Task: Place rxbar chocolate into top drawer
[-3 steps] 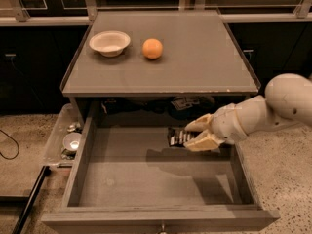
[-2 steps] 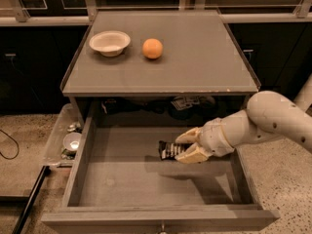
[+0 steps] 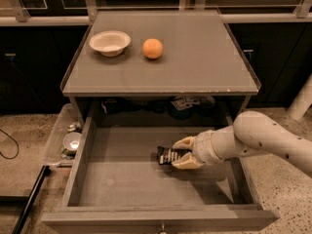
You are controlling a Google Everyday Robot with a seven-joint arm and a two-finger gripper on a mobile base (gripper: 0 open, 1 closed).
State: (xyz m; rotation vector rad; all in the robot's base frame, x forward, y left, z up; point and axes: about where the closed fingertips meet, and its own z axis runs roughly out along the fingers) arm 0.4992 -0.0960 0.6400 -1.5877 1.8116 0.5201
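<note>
The top drawer (image 3: 122, 182) is standing pulled wide open below the grey cabinet surface (image 3: 195, 62), its flat grey bottom showing and a small knob (image 3: 161, 226) poking from the thick front panel. The pale robot arm (image 3: 273, 140) is crossing the drawer's right edge, and the gripper (image 3: 178, 153) is hanging inside the drawer, right of the middle of the bottom and well away from the front edge. Its jaws are closing tight on the rxbar chocolate (image 3: 167, 156), one finger above and one below, pinching the bar's right end. The bar is looking small, flat and rectangular, wrapped in black with pale lettering across it, and it is sticking out leftward from the jaws, low over the drawer bottom; I cannot tell whether it is touching the wood.

Up on the surface, a white bowl (image 3: 109, 42) is sitting near the back left corner, and an orange (image 3: 152, 48) is resting just beside it to the right.
</note>
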